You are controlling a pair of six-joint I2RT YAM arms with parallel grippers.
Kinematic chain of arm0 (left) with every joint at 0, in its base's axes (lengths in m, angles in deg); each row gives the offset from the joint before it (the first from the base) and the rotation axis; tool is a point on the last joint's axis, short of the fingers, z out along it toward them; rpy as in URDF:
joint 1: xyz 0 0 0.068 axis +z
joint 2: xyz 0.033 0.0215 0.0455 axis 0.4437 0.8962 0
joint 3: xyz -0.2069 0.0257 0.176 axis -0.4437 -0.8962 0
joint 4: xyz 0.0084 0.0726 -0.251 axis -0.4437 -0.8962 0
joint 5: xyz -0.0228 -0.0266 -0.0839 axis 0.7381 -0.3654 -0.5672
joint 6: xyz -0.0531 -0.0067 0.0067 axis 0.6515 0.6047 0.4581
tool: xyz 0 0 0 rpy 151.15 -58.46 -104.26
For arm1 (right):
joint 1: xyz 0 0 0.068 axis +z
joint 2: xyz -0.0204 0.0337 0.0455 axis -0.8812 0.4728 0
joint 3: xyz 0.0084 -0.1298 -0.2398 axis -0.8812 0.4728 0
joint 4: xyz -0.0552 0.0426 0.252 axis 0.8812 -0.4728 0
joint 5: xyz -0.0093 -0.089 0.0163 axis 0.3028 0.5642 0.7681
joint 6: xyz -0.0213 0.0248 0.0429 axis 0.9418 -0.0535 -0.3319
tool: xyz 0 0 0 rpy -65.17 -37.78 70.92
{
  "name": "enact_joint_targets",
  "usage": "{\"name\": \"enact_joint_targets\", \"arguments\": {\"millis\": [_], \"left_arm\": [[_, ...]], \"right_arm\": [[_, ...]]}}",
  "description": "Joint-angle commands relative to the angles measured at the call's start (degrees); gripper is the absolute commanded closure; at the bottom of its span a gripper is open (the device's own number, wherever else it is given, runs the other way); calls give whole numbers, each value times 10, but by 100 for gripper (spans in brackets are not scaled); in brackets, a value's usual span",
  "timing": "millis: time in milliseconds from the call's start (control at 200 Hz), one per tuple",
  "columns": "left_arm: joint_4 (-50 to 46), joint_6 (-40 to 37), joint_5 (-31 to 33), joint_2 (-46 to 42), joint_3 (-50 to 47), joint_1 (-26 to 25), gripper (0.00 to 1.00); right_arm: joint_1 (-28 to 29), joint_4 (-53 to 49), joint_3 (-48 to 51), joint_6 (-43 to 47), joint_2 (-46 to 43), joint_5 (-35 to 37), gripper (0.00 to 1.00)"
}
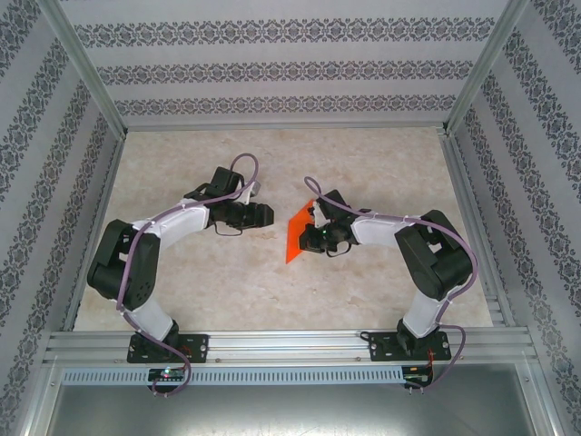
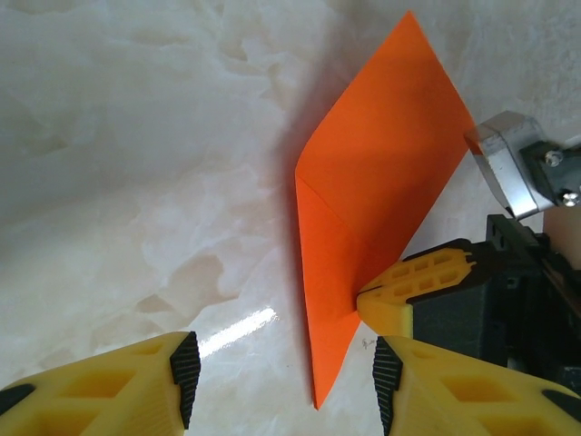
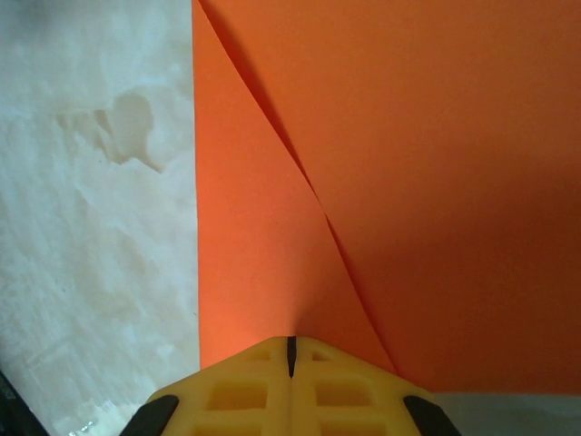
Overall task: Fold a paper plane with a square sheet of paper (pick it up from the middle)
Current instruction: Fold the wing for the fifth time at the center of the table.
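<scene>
Pale marble-look worktop (image 1: 272, 291) boxed in by patterned wallpaper, with one sheet of paper (image 1: 298, 238) lying in the middle.

Closest in, the left arm (image 1: 136, 263) and right arm (image 1: 436, 263) are bolted to the aluminium rail (image 1: 290, 343) at the near edge. Out past that, the right pincer (image 3: 290, 350) is fully shut and pressing down on the folded flap of the bright orange sheet, not gripping it. The sheet is lying on the worktop, with a diagonal flap creased across it. The left pincer (image 2: 286, 368) sits just beside the paper on its left, about half open and holding nothing. Further back, the worktop runs to the far wall (image 1: 290, 73) with its striped floral bands.
</scene>
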Motion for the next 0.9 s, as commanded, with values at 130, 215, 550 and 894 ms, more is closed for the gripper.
{"name": "enact_joint_targets", "arguments": {"millis": [130, 215, 550, 894], "left_arm": [[67, 55, -18, 27, 3, -19, 44], [94, 78, -13, 37, 2, -37, 44], [168, 160, 46, 79, -10, -87, 48], [214, 205, 86, 131, -9, -122, 54]], "right_arm": [[-14, 23, 28, 9, 5, 12, 97], [-17, 42, 39, 3, 6, 0, 98], [-25, 100, 83, -15, 0, -16, 98], [-30, 104, 101, -11, -17, -11, 99]]}}
